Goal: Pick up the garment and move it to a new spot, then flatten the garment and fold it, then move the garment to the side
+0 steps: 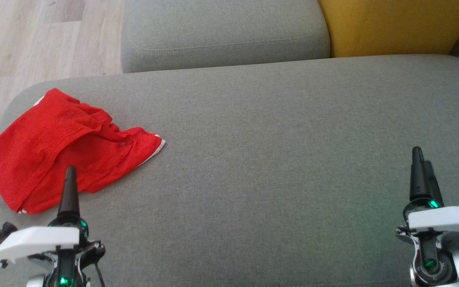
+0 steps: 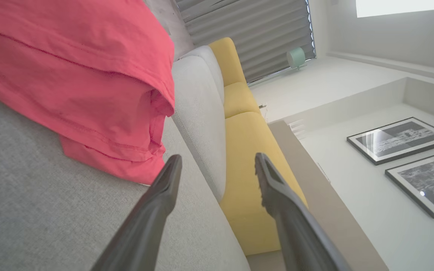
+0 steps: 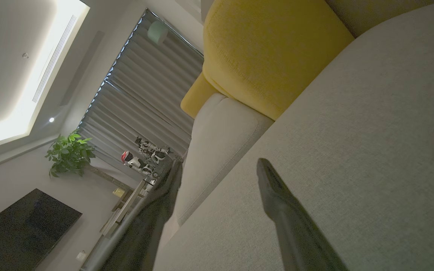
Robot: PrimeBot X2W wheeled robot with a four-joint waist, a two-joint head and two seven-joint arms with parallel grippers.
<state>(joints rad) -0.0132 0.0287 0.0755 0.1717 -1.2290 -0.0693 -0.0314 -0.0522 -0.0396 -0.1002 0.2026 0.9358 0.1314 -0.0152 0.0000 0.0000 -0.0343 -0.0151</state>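
Note:
A red garment [image 1: 64, 149] with a white trim lies crumpled in loose folds on the left end of the grey sofa seat [image 1: 277, 159]. In the left wrist view the red garment [image 2: 74, 79] lies just beyond the fingertips. My left gripper [image 1: 70, 175] hovers over the garment's near edge; its fingers stand apart, open and empty [image 2: 217, 165]. My right gripper [image 1: 420, 159] is far off at the lower right above bare cushion, also open with nothing between its fingers [image 3: 219, 169].
A grey back cushion [image 1: 221, 36] and a yellow cushion [image 1: 397, 26] line the far side of the seat. Wooden floor [image 1: 34, 40] lies beyond the seat's left edge. The seat's middle and right offer wide bare fabric.

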